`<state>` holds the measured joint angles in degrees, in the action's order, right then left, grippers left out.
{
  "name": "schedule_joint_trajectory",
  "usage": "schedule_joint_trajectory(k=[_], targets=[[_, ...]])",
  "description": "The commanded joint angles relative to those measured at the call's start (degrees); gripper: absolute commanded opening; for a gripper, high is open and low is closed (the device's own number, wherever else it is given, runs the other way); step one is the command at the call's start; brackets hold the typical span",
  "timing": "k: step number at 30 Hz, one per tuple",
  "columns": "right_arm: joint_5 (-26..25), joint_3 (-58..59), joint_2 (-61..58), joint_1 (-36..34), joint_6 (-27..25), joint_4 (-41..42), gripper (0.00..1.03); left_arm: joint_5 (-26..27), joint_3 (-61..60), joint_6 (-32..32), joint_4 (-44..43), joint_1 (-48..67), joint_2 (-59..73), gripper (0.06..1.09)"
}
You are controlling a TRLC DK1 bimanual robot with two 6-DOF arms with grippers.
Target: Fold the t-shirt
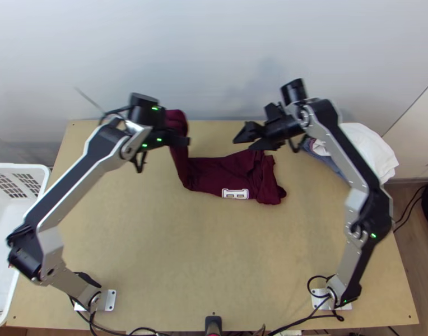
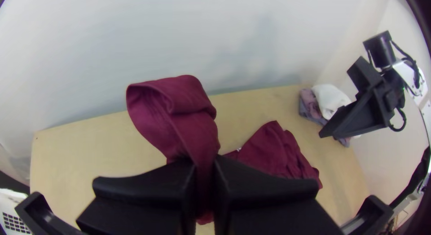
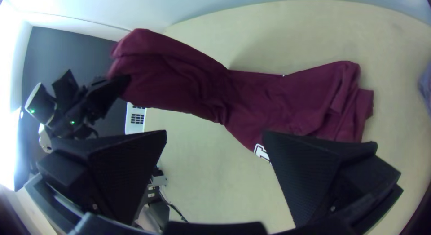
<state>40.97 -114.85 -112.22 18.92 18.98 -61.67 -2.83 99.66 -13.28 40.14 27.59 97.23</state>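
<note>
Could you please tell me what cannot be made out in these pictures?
Left wrist view: the gripped stretch of the t-shirt, hidden inside the left pincer.
Right wrist view: part of the white print, behind the right pincer.
Top view: the left of the basket, cut off by the edge.
Top view: part of the piled cloths, behind the right arm.

Wooden table (image 1: 175,252), maroon t-shirt (image 1: 214,171), bunched cloths (image 1: 365,147), 2 arm bases (image 1: 110,301)

Soft shadows, white glare, dark corners.
</note>
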Motion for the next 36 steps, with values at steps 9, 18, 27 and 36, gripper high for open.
schedule_joint_trajectory(k=[9, 18, 27, 36], targets=[[0.5, 15.1, 17.4, -12.2, 0.4, -0.6, 0.99, -0.1, 16.9, 1.2, 0.9, 13.4, 18.6, 0.1], [0.5, 19.0, 20.6, -15.7, 0.6, -0.6, 0.99, 0.0, 25.1, 0.4, 0.9, 16.8, 28.6, 0.1], [0.5, 24.7, 22.2, -16.5, 1.6, 1.6, 0.99, -0.2, 29.5, -2.4, -0.6, 20.7, 33.7, 0.1], [0.4, 26.0, 22.8, -17.1, 2.0, 2.5, 0.99, -0.8, 29.7, -4.0, -5.1, 23.6, 36.6, 0.3]])
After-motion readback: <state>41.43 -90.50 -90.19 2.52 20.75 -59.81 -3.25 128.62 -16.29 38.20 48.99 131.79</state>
